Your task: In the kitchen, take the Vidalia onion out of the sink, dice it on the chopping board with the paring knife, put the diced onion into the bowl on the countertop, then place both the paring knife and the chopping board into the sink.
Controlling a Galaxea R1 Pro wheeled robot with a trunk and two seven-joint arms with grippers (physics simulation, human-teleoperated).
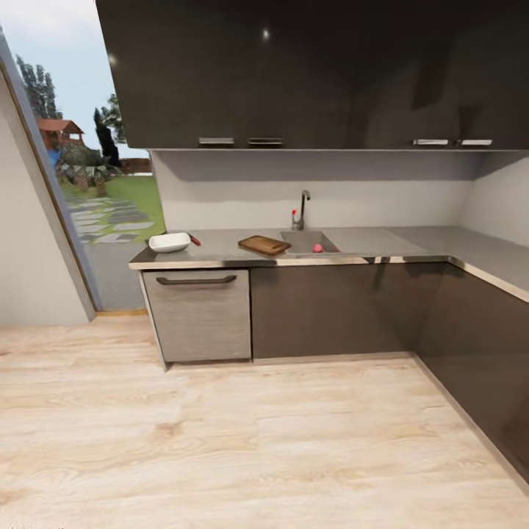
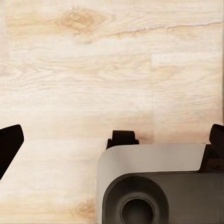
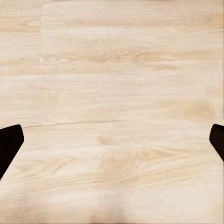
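Below my left wrist camera, my left gripper (image 2: pixel 112 140) hangs over pale wooden floor (image 2: pixel 93 70), its dark fingertips (image 2: pixel 10 142) spread wide at the frame's two side edges with nothing between them; the grey-and-white robot base (image 2: pixel 154 186) with a black wheel (image 2: pixel 122 138) sits in the lower right of that view. My right gripper (image 3: pixel 112 140) is likewise spread wide and empty, its fingertips (image 3: pixel 9 144) at the frame's side edges over the same planks. Farther out, in the head view, the countertop (image 1: pixel 367 244) runs across the middle of the frame beneath dark upper cabinets (image 1: pixel 308 73). The sink (image 1: pixel 308 242) lies near the centre, with the faucet (image 1: pixel 302 209) behind it and a small reddish round thing, apparently the onion (image 1: pixel 317 248), in the basin. The chopping board (image 1: pixel 264 245) lies flat just left of the sink. Further left sits the white bowl (image 1: pixel 169 242), and the paring knife (image 1: pixel 195 239) shows its red handle just beside the bowl's right edge. A window (image 1: pixel 88 176) with a garden beyond occupies the upper left.
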